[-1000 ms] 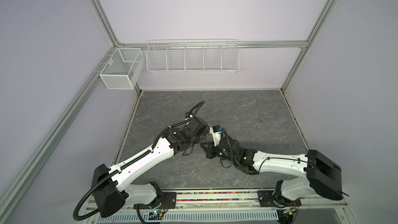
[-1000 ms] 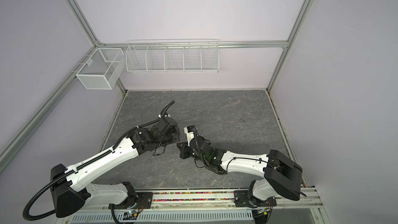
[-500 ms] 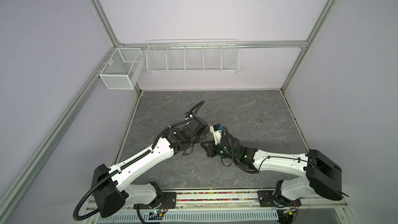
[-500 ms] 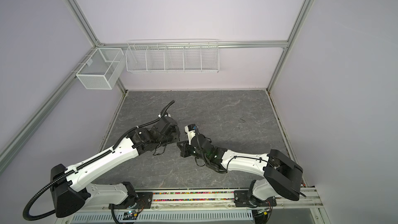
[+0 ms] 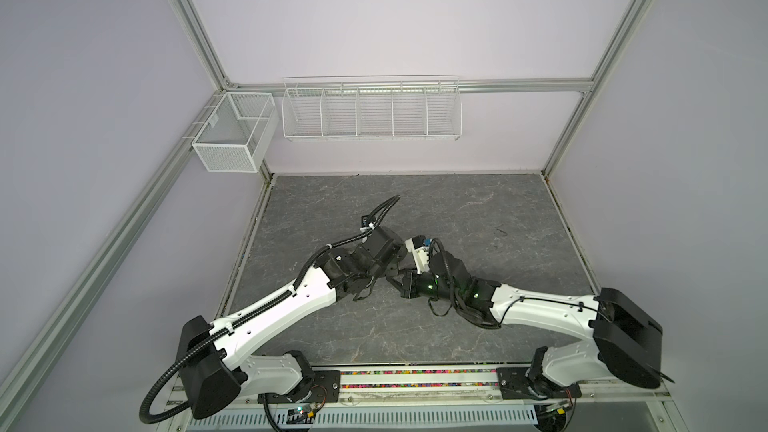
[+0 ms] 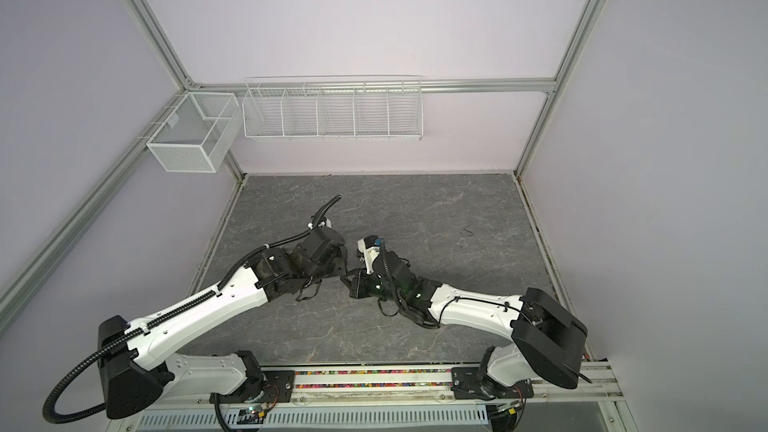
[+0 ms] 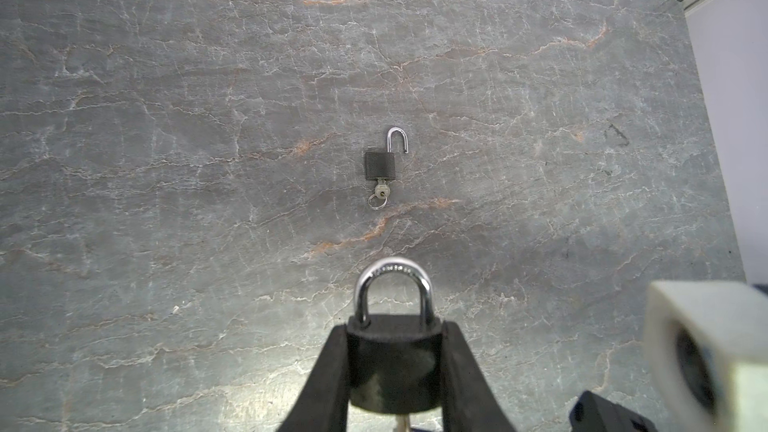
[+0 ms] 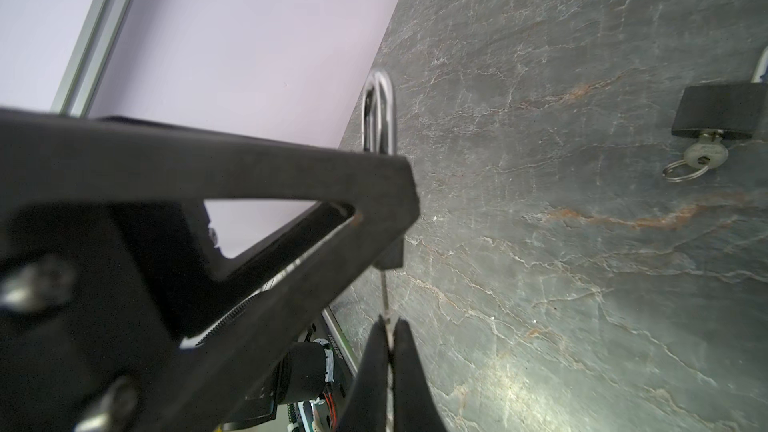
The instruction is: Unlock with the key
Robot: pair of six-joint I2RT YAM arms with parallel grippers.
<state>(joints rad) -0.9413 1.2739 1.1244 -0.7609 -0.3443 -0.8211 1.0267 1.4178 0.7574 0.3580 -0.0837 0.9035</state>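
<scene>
Left hand [image 7: 394, 332] is clamped on the padlock [image 7: 394, 371], 1 finger [image 7: 328, 367] on each narrow side of the black body. The padlock is held clear of the table [image 7: 166, 118], between the 2 hands. In both top views they meet near the middle-front of the table, but the lock is too small to make out there.

Its long axis runs in line with the left fingers. The shackle [image 7: 392, 284] end points away from the left wrist, toward the table beyond, and the keyway end faces back. The shackle is closed, both legs seated in the body.

Right hand [image 8: 388, 326] is pinched tight together on the key [image 8: 385, 290]. The key lines up with the padlock's long axis, blade tip at the base of the body. Can't tell how deep it sits. In the right wrist view the lock shows edge-on.

2nd padlock [image 7: 379, 164] lies flat on the table, well apart from the held one. Its shackle is swung open and the 2nd key [image 7: 380, 192], on a ring, is in its keyway.
</scene>
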